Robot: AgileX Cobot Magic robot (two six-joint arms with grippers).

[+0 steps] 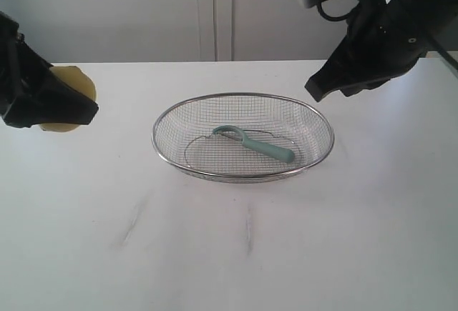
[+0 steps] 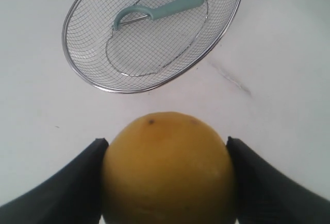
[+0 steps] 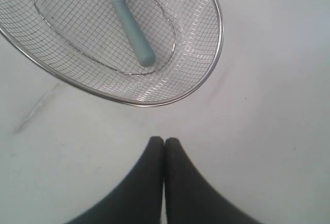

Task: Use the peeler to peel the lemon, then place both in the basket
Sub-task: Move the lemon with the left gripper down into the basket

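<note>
— Looking at the left gripper (image 2: 166,140), what does it have?

— The lemon (image 2: 167,167), clamped between its two black fingers, one pressed on each side. It is held over the left part of the bench (image 1: 229,254), well apart from the basket (image 1: 243,177).

— And the peeler (image 1: 261,145)?

— It lies flat inside the basket on the mesh floor. In the exterior view its grey blade head points left and its teal handle points right.

— And the right gripper (image 3: 164,140)?

— Its fingers are pressed together with nothing between them. It hangs above the bench just beyond the basket's right end, touching neither the rim nor the peeler.

— Where is the basket?

— In the middle of the bench, between the two arms.
</note>
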